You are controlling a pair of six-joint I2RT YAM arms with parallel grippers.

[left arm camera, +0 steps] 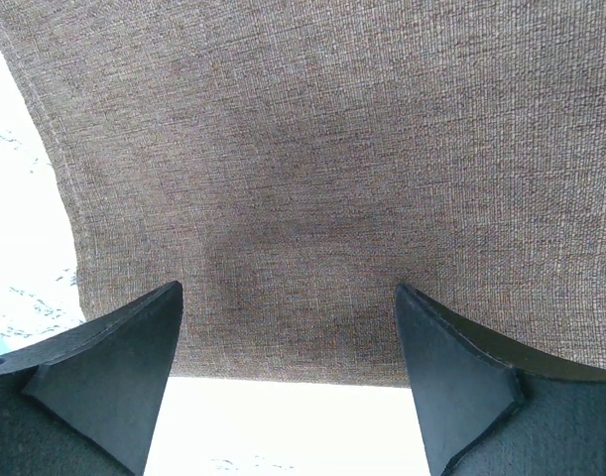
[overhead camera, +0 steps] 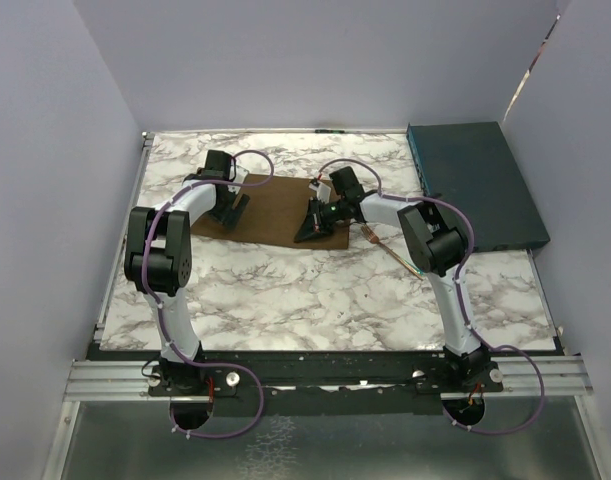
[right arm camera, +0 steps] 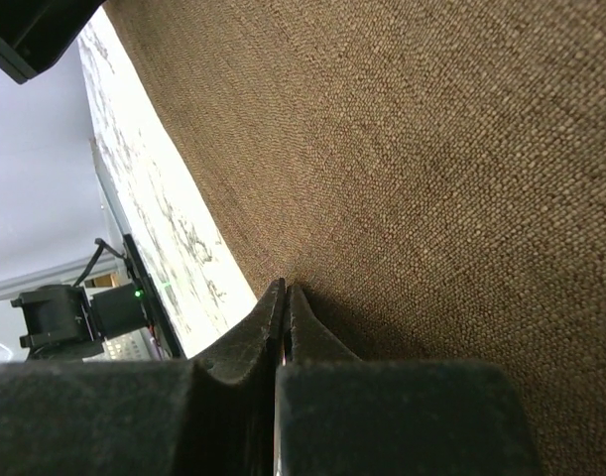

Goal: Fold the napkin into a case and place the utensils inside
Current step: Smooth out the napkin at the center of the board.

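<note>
Closest in first: my left gripper [left arm camera: 288, 290] is spread wide, holding nothing. Its two fingers [left arm camera: 114, 367] sit at the near hem of the napkin [left arm camera: 312, 149], with brown weave filling everything ahead of them. A bit of white marble table [left arm camera: 25, 248] shows just behind the hem and off to the left of the fingers.

My right gripper [right arm camera: 283, 288] is the opposite. The jaws are pressed flat together, with barely a line of gap. The tips sit right on the napkin's edge and the cloth runs straight into them, so it looks pinched at the hem. To the left of those tips is bright marble, and everything to the right and ahead is cloth.

From the overhead camera, the napkin lies spread flat on the table, not folded up at all. The left gripper is on its left part and the right one at its near right corner.

The fork [overhead camera: 390, 248] is off the cloth, on bare marble to the outside of my right gripper. It lies close beside my right forearm, partly tucked under the arm.

Farther out, past the right hand toward the far right corner, sits a flat teal box [overhead camera: 475, 185].
</note>
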